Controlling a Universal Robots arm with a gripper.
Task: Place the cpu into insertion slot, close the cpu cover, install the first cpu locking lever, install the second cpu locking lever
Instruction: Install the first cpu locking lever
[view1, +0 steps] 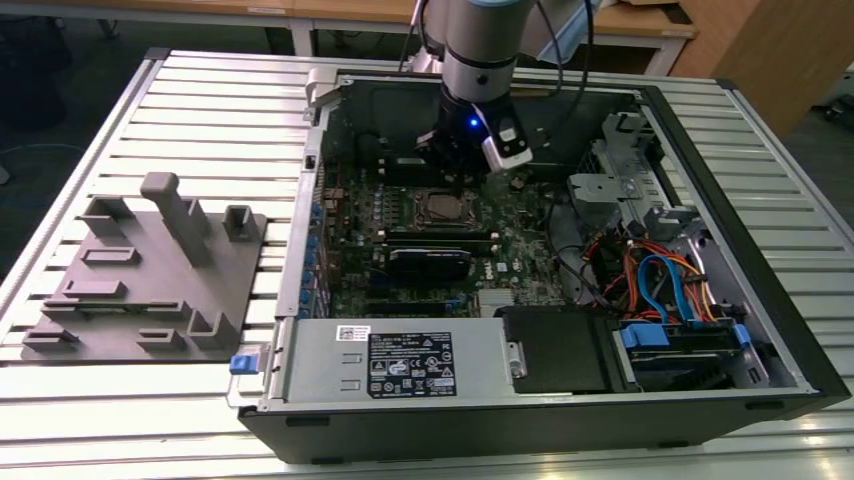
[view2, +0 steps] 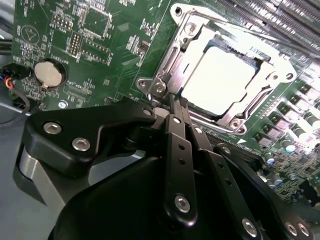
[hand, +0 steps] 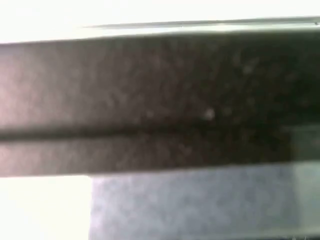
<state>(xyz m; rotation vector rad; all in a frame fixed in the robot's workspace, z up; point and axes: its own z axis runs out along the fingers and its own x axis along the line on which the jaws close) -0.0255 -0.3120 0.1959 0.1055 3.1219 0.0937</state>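
Observation:
In the second wrist view the cpu (view2: 216, 81) lies flat in the insertion slot (view2: 239, 116) on the green board, its pale metal top glaring under light. The cpu cover (view2: 176, 46), a metal frame, lies down around it, the chip showing through its window. My gripper (view2: 174, 102) is shut, its two black fingers pressed together, tips just off the socket's corner beside a round fastener (view2: 159, 88). I see nothing held between them. In the exterior view the gripper (view1: 458, 168) hangs inside the open computer case just above the socket (view1: 438, 207). The locking levers are hard to make out.
The open case (view1: 747, 400) lies on a slatted metal table (view1: 187, 110). A grey fixture block (view1: 147, 275) sits at the exterior view's left. Cables (view1: 661, 280), a drive bay and a labelled power supply (view1: 400, 365) crowd the case. A coin battery (view2: 49, 73) sits on the board.

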